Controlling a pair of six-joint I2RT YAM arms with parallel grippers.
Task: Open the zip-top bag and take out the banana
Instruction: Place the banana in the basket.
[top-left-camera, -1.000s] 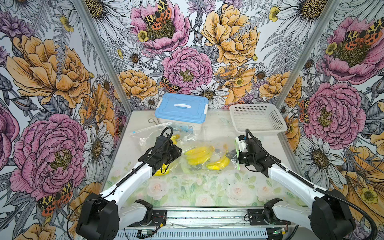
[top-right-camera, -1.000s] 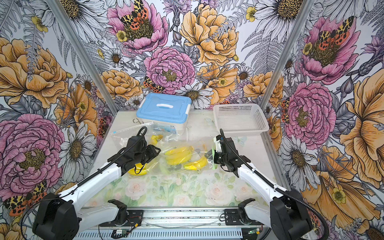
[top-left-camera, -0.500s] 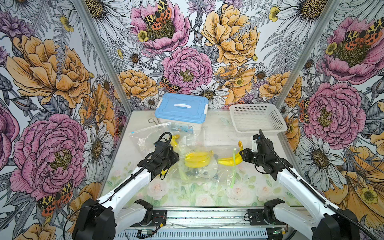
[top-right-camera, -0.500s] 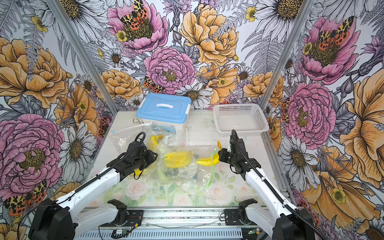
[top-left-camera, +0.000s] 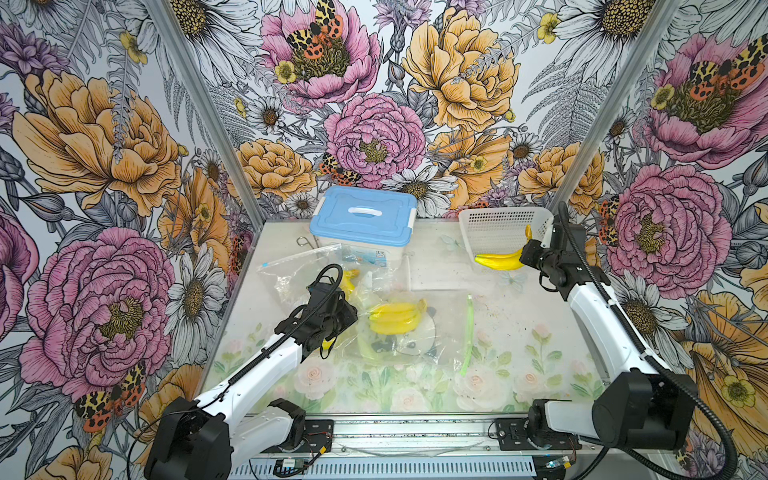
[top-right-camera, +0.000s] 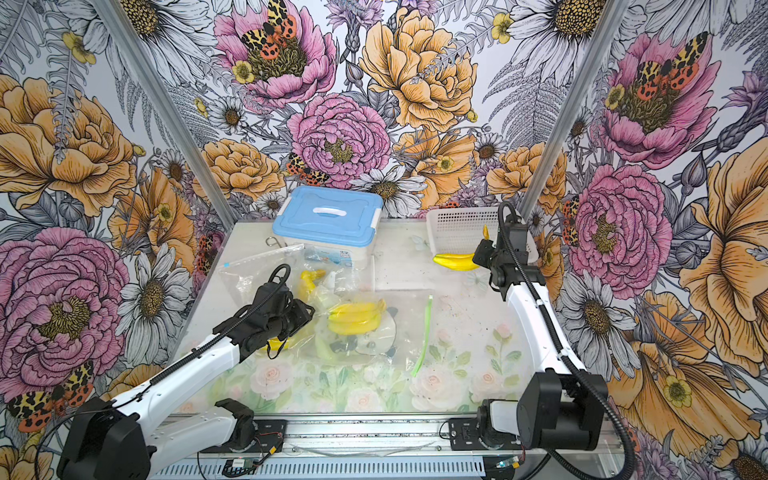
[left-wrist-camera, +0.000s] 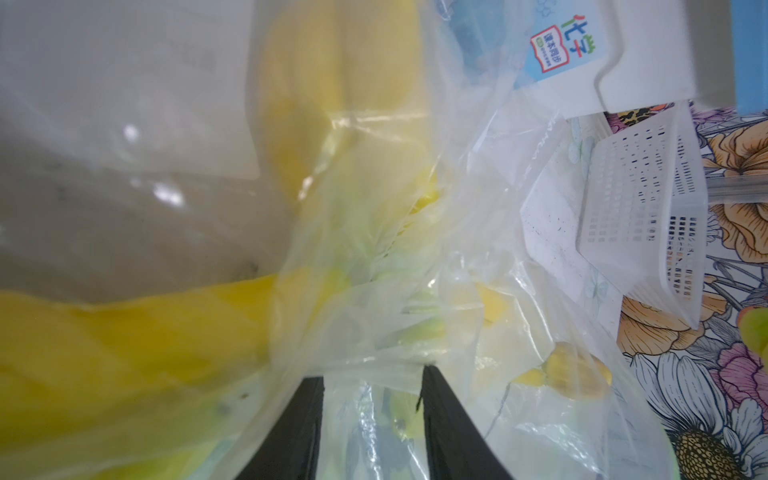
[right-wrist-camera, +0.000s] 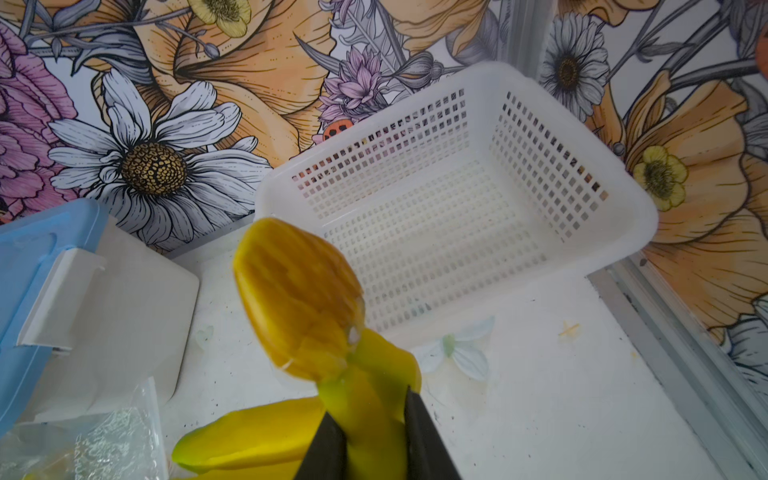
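We found the right tool (right-wrist-camera: 371, 415) clamped on the banana (top-left-camera: 498, 261) stem, right of centre. The left tool (left-wrist-camera: 372, 376) was part open at the zip-top bag (top-left-camera: 440, 332).

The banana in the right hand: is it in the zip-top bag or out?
Out: the right hand holds the banana near the white basket, away from the bag.

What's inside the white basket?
Nothing that I can see: the white basket shows only its bare holed floor. The banana held in the right gripper hides one corner.
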